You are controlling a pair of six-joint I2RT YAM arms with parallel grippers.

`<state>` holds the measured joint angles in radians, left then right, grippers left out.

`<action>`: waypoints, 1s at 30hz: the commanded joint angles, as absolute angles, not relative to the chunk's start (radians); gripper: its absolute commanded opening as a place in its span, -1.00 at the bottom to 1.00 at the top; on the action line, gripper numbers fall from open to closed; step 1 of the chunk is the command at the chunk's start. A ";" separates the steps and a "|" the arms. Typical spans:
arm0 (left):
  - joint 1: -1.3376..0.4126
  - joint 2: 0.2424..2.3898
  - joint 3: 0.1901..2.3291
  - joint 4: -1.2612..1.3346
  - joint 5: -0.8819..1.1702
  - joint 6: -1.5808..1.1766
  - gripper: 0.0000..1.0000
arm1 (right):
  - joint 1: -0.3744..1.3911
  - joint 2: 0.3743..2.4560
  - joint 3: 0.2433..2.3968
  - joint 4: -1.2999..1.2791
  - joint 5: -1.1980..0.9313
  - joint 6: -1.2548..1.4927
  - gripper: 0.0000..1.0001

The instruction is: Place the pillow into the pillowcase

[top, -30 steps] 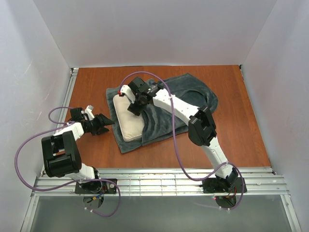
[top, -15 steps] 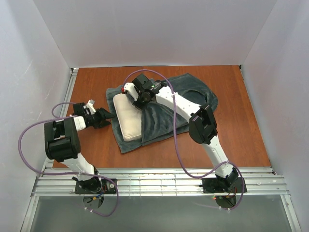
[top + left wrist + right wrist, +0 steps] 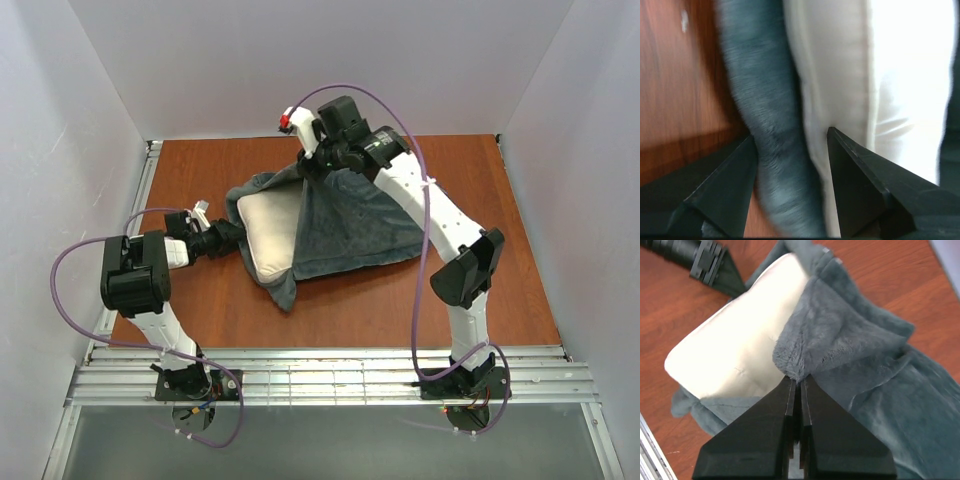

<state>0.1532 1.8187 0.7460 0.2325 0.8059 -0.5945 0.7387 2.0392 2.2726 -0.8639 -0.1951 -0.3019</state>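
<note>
While right claw pinches the pillowcase top layer shut and lifted, pillow lies partly inside, mid-desk. Left claw part-open, straddling pillowcase's lower edge beside pillow.

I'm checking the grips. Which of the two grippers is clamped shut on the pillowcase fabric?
The right gripper: its jaws are pinched shut on a fold of the grey pillowcase. The left gripper has its jaws apart around the fabric's lower edge.

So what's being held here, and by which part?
Right gripper pinches the dark grey-teal plush pillowcase by its lifted upper mouth edge. The left gripper straddles its lower edge, jaws apart; grip unclear.
</note>
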 commanded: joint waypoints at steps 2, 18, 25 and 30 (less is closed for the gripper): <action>0.143 1.775 0.649 0.112 0.747 -0.568 0.04 | 0.689 1.907 2.332 -0.747 -0.229 -0.253 -0.97; 0.078 1.728 0.597 0.069 0.897 -0.620 -0.17 | 0.686 1.824 2.327 -0.724 -0.227 -0.222 -0.97; 0.097 1.528 0.485 0.005 0.890 -0.626 -0.10 | 0.681 1.815 2.350 -0.672 -0.213 -0.187 -0.97; 0.097 1.516 0.483 0.076 0.949 -0.681 0.08 | 0.681 1.792 2.341 -0.663 -0.224 -0.167 -0.97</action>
<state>0.0925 1.5402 0.4759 0.0326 0.9012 -0.6525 0.6800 1.9003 2.2761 -0.8356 -0.1925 -0.1963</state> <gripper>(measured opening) 0.525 0.017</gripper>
